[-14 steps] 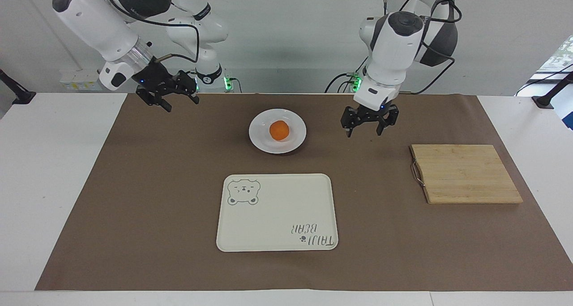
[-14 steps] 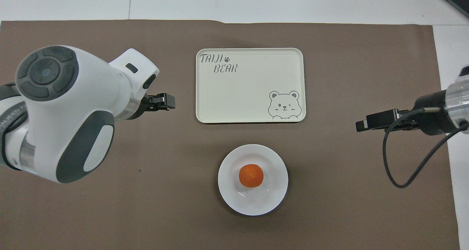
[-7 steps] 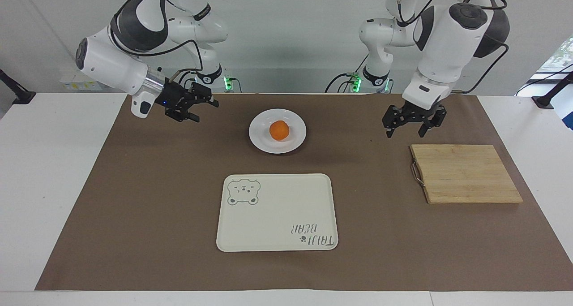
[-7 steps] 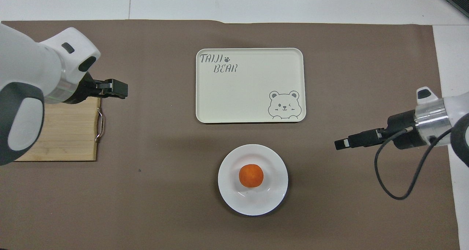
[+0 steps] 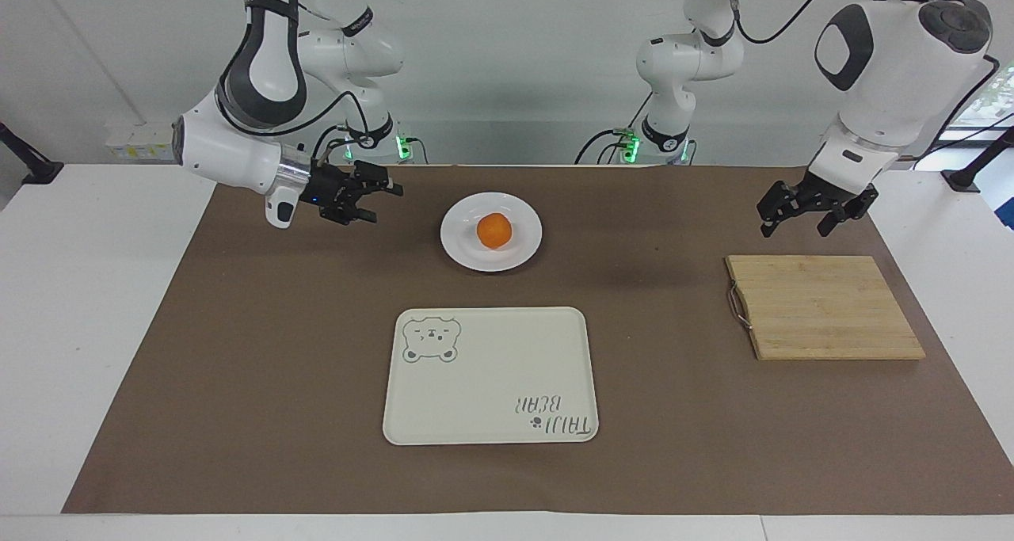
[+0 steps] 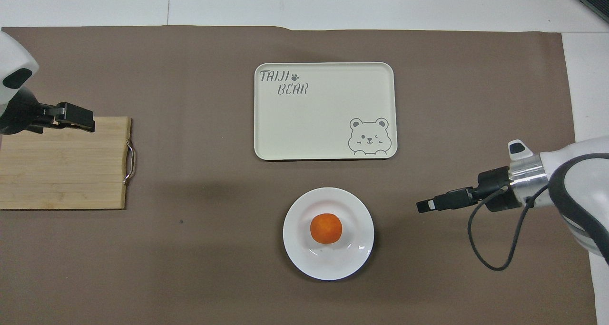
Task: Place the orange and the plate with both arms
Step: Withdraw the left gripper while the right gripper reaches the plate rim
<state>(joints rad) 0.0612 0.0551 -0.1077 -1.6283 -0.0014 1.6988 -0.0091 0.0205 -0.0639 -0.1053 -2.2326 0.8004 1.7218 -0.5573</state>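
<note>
The small orange [image 5: 494, 230] [image 6: 326, 228] sits in the middle of the round white plate [image 5: 458, 240] [image 6: 297, 253], which rests on the brown mat close to the robots. My right gripper [image 5: 383, 205] [image 6: 424, 206] hangs open low over the mat, beside the plate toward the right arm's end, a clear gap away, with its fingers pointing at the plate. My left gripper [image 5: 794, 230] [image 6: 84, 120] is open and empty, up in the air about over the wooden cutting board.
A cream rectangular tray [image 5: 491, 367] [image 6: 323, 125] with a bear drawing lies farther from the robots than the plate. The bamboo cutting board [image 5: 824, 307] [image 6: 62, 168] with a metal handle lies toward the left arm's end of the table.
My left gripper swung away from beside the tray to over the cutting board. My right gripper came lower and closer to the plate. Orange and plate have not moved.
</note>
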